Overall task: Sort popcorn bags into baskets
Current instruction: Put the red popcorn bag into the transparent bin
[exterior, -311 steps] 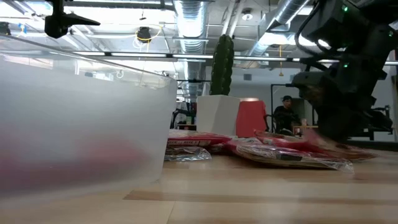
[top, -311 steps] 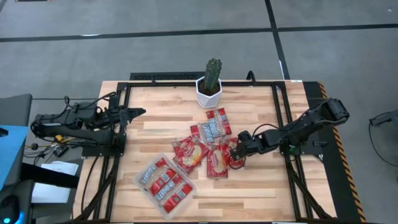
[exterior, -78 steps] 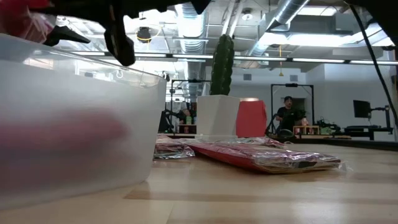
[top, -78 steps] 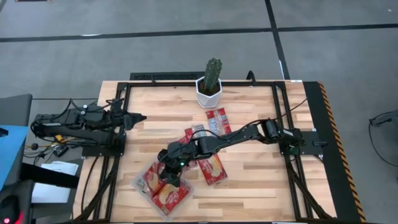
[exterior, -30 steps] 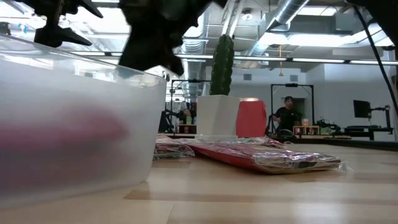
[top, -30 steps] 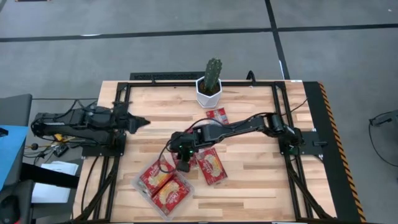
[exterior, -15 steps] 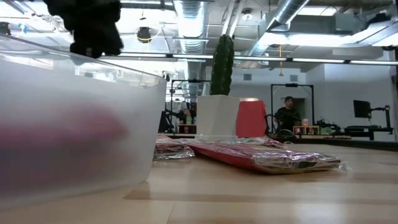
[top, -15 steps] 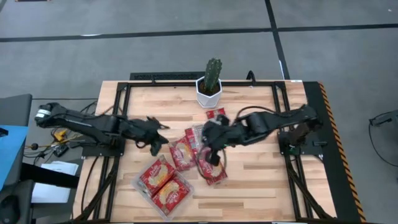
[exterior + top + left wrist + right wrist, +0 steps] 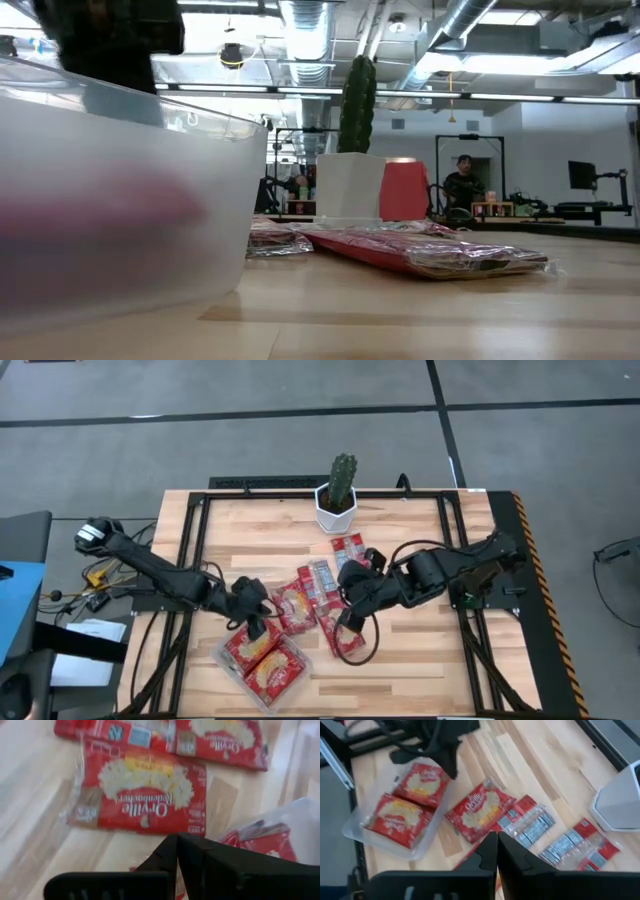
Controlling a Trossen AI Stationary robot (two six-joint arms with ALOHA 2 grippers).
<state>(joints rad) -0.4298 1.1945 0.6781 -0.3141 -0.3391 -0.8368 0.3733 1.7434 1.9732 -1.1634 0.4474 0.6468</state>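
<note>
From above, the left gripper (image 9: 252, 603) hangs over the far edge of the clear tray (image 9: 228, 656), which sits at the near left of the wooden table (image 9: 410, 660) and holds two large popcorn bags (image 9: 262, 657) with yellow-orange pictures. The right gripper (image 9: 350, 595) hovers over the loose pile mid-table: one large bag (image 9: 293, 604) just beside the tray, another large bag (image 9: 345, 639) nearer the front, and slim silver-middled packets (image 9: 321, 576) running toward the white pot with its cactus (image 9: 340, 493). Nothing printed can be read from this height. In the low view the tray's frosted wall (image 9: 130, 200) fills the left and blurs the red inside it; a flat bag (image 9: 430, 255) lies on the wood, the pot (image 9: 350, 185) stands behind it, and a person (image 9: 462, 185) sits far off in the room. In the left wrist view the left gripper's fingers (image 9: 200, 857) lie pressed together, holding nothing, over a bag printed "Orville Redenbacher's" (image 9: 145, 795); another with the same name (image 9: 220, 737) lies beyond it, and the tray's corner (image 9: 295, 815) shows to one side. In the right wrist view the right gripper's fingers (image 9: 492, 852) likewise meet, empty, above a bag (image 9: 480, 810) whose only legible word is "Orville", with the tray (image 9: 385, 837), the slim packets (image 9: 530, 825) and the other arm (image 9: 440, 742) beyond.
</note>
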